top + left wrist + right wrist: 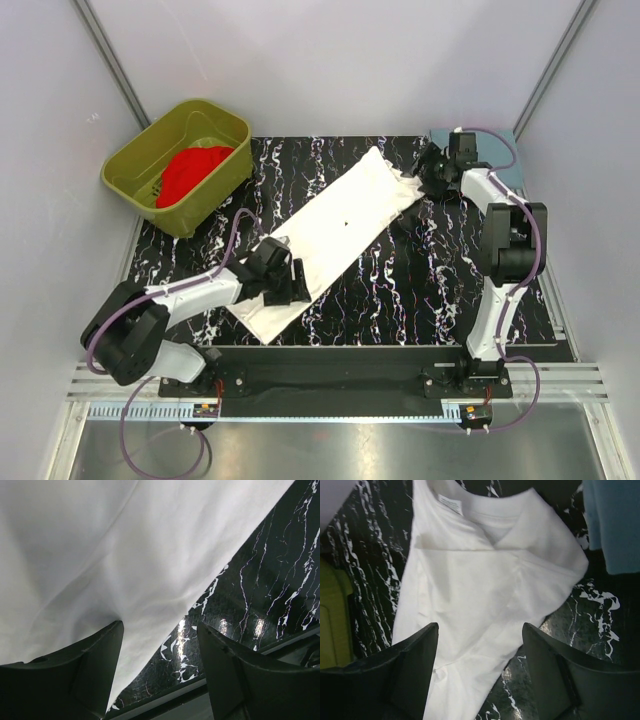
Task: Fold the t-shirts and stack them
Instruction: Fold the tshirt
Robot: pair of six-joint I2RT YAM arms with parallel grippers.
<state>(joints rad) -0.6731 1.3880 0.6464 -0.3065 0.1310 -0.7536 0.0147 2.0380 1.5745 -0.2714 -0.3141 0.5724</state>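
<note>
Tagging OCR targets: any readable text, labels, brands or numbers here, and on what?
No text is readable.
neck label inside the white t-shirt collar: printed lines, too blurred to read.
small black chest mark on that shirt: too small to read.
red t-shirt, olive tub, table: no lettering visible.

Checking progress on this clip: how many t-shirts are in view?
2. A white shirt lies diagonally across the table; a red shirt sits bunched in the green tub. A blue thing at the far right corner may be another.
</note>
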